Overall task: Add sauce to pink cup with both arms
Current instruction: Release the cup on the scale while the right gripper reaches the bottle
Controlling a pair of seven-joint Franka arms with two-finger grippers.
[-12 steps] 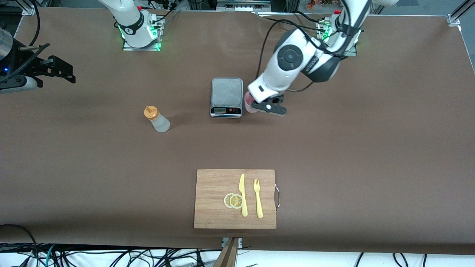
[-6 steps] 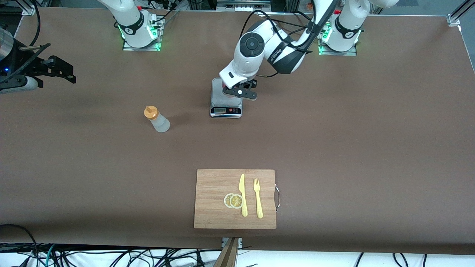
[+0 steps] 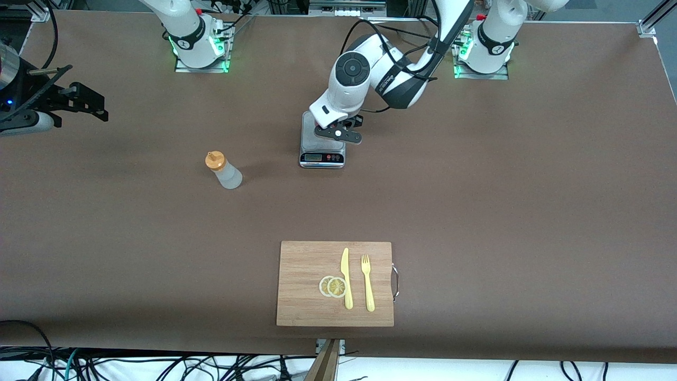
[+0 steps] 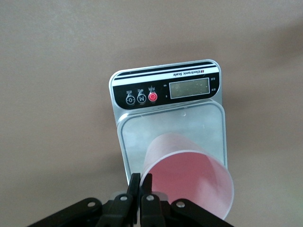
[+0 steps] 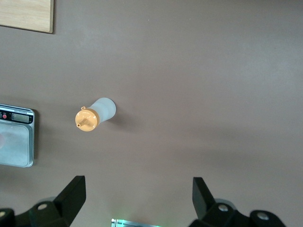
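The table [image 3: 476,211] is seen with a scale [image 4: 168,118] on it. The left gripper [image 4: 141,189] is held over the scale, jaws pinched on the pink cup [image 4: 187,177] rim. The right gripper [image 5: 137,196] waits, jaws spread, high over the sauce [image 3: 223,169], which stands toward the right arm's end.

the surface [image 3: 476,211] is plain dull brown. the pink cup [image 4: 189,182], pinched at its rim by the black left pincer [image 4: 141,189], is pale translucent pink. under it the scale [image 4: 142,137] is silver-grey with a black striped panel and one red button. the sauce [image 3: 224,171] is whitish with an orange cap. the right pincer [image 5: 137,194] is black.
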